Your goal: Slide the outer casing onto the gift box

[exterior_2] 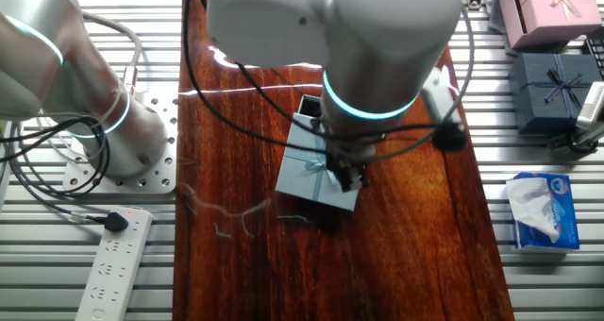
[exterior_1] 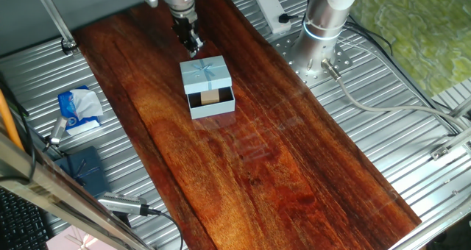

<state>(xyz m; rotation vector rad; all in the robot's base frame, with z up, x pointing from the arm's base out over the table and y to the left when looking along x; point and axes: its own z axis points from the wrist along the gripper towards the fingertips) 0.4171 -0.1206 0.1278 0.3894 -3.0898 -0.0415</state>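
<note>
One fixed view: tissue pack (exterior_1: 79, 110) and navy box (exterior_1: 83, 169) left of desk (exterior_1: 294, 176), well clear. Outer casing (exterior_1: 205, 74) partly over gift box (exterior_1: 213, 99); gripper (exterior_1: 193, 45) just behind casing, closed. Other fixed view: arm hides gripper (exterior_2: 347, 177), casing (exterior_2: 311, 179) under it.

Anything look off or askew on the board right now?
Nothing damaged or spilled. The outer casing only partly covers the gift box, whose open end with the tan block sticks out. The gripper sits at the casing's far edge.
</note>
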